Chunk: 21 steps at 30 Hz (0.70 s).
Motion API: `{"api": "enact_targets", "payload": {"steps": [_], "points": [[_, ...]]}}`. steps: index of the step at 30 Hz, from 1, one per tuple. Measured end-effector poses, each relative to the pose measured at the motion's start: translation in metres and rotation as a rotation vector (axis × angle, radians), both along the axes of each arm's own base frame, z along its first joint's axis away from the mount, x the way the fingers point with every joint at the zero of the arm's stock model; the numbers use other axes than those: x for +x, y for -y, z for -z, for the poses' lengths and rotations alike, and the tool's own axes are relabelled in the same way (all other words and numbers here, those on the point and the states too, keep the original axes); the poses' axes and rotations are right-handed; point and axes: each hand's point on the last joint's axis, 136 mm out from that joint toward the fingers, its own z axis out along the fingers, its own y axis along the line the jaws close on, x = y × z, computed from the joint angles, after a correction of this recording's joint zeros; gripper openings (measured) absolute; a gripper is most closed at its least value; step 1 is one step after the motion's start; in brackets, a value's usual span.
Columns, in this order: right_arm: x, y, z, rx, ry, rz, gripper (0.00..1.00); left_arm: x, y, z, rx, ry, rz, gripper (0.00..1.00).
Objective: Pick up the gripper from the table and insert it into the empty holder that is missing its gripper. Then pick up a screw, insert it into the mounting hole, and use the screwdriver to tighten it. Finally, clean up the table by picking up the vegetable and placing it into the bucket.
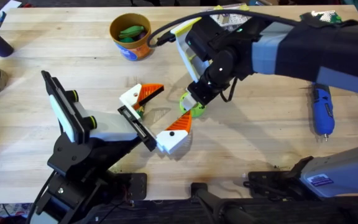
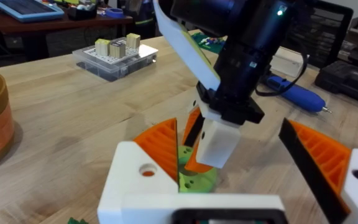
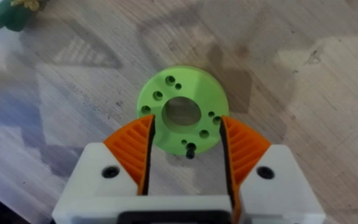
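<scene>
Overhead view: the left gripper (image 1: 157, 118) stood open at 9 o'clock of the lime-green disc (image 1: 196, 109), which lay flat on the table (image 1: 260, 137). The right gripper (image 1: 190, 104) straddled the disc, fingers (image 3: 132, 149) apart at its rim. The bucket (image 1: 131, 37) sat at 11 o'clock, the screwdriver (image 1: 322, 111) at 3 o'clock.

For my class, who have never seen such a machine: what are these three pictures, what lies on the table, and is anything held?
Two robot arms work at a wooden table. One picture looks down from above; the other two come from cameras on each arm's wrist. The right claw is lowered over a lime-green disc with a hole, its orange fingers open either side, not yet gripping. The left claw stands open beside it, holding nothing. A blue screwdriver lies at the right, and an orange cup holding green pieces stands farther back.
</scene>
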Motion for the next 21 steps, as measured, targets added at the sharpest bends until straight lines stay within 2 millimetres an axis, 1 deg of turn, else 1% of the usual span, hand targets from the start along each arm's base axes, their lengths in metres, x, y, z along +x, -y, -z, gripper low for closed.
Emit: {"api": "enact_targets", "payload": {"steps": [5, 8, 9, 11, 18, 20, 21], "points": [[-0.008, 0.005, 0.002, -0.029, -0.03, -0.005, 0.548, 0.0, 0.0, 0.0, -0.001, 0.0, -0.001, 0.987], [-0.018, 0.013, -0.009, -0.054, -0.061, 0.003, 0.548, 0.0, 0.0, 0.0, -0.001, 0.0, 0.0, 0.987], [-0.019, 0.015, -0.017, -0.052, -0.055, 0.007, 0.548, 0.0, 0.0, 0.0, -0.001, 0.0, -0.001, 0.987], [-0.02, 0.019, -0.039, -0.031, -0.011, 0.012, 0.548, 0.0, 0.0, 0.0, -0.001, 0.0, -0.001, 0.987], [-0.029, 0.049, -0.131, 0.077, 0.248, 0.084, 0.548, 0.0, 0.0, 0.0, -0.001, 0.0, -0.001, 0.987], [-0.034, 0.057, -0.151, 0.12, 0.31, 0.11, 0.548, 0.0, 0.0, 0.0, -0.001, 0.0, -0.001, 0.987], [-0.037, 0.06, -0.156, 0.137, 0.33, 0.123, 0.548, 0.0, 0.0, 0.0, -0.001, 0.0, -0.001, 0.987]]}}
